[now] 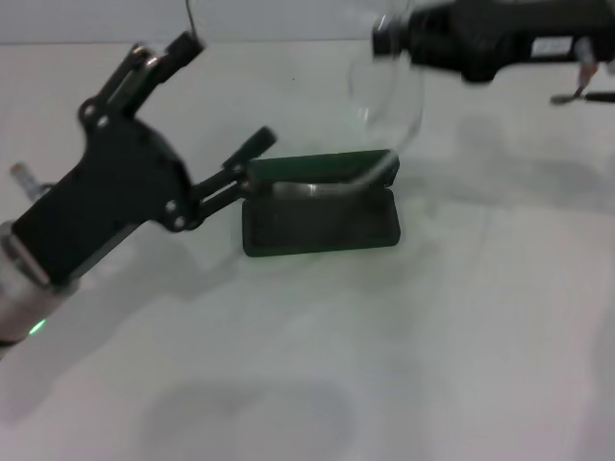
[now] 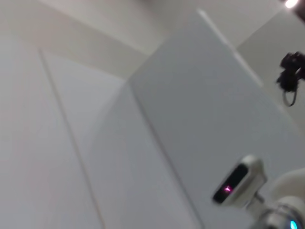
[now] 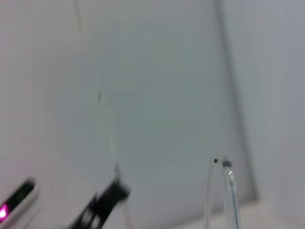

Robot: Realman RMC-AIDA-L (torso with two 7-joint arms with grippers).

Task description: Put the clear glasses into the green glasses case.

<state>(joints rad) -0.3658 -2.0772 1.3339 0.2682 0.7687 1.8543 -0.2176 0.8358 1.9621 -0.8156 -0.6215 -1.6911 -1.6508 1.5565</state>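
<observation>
On the white counter (image 1: 461,317), the right gripper (image 1: 384,38) holds the clear glasses (image 1: 384,101) above the open green glasses case (image 1: 320,226), lowering apparently next, beside the spread-open left gripper (image 1: 226,101).

White table surface (image 2: 200,109), pale wall beyond, dark gripper (image 2: 289,78) far off — blurred

Bright, even light – soft shadows on table (image 1: 461,336) – all views blurred.

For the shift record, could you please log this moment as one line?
green glasses case: open on table | clear glasses: held above case by right gripper | left gripper: open beside case
</observation>
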